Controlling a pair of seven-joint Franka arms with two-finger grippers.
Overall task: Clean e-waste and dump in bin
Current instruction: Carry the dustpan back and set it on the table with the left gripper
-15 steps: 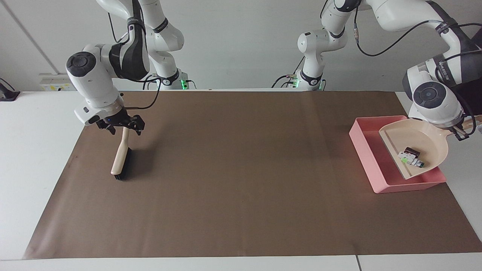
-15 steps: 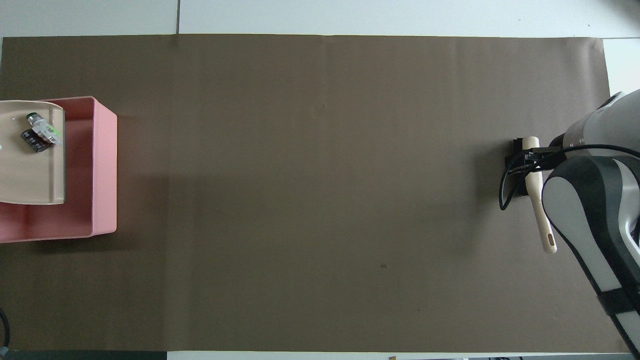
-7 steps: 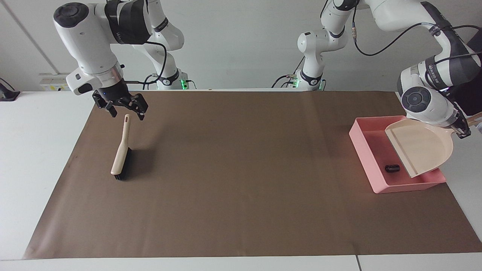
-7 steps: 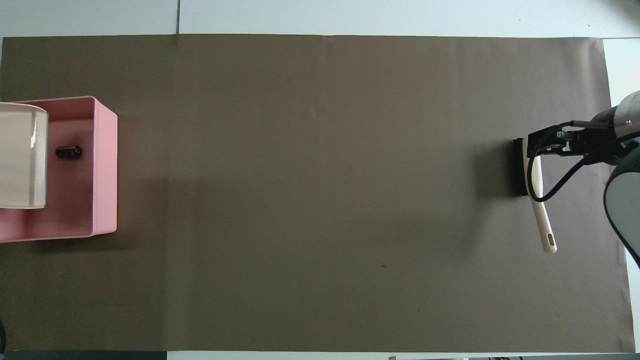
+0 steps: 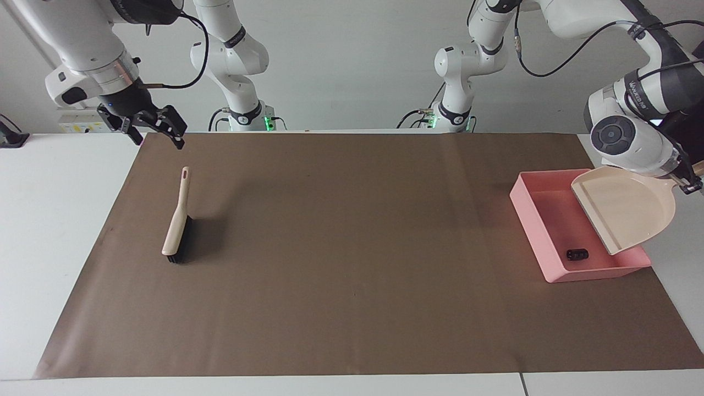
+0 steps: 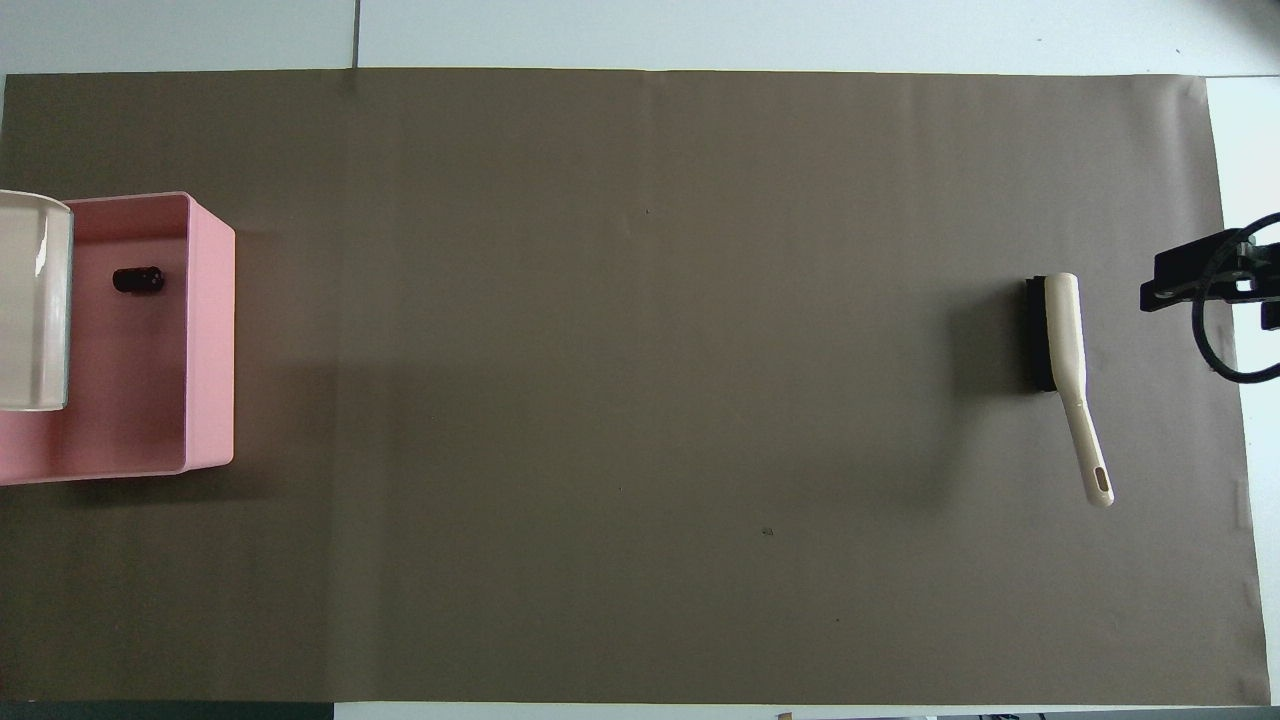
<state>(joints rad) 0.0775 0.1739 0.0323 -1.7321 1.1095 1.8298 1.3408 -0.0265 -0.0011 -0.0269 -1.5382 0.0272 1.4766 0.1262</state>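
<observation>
Brown mat [image 5: 352,275]; dark e-waste [image 5: 577,254] in bin [image 5: 531,220]; dustpan [image 5: 632,212] tilted above.

both arms are glossy white with rounded, tubular links and dark grey to black bands at the joints; round dark caps close the joint ends, and one dark band on the left arm [image 5: 632,126] carries pale lettering too small to read. thin black cables loop along the outside of each arm, and a metallic silver ring sits on the right arm [image 5: 82,49] above its black gripper mount. green lights glow at the two white bases, at about 12 o'clock in the facing view.
</observation>
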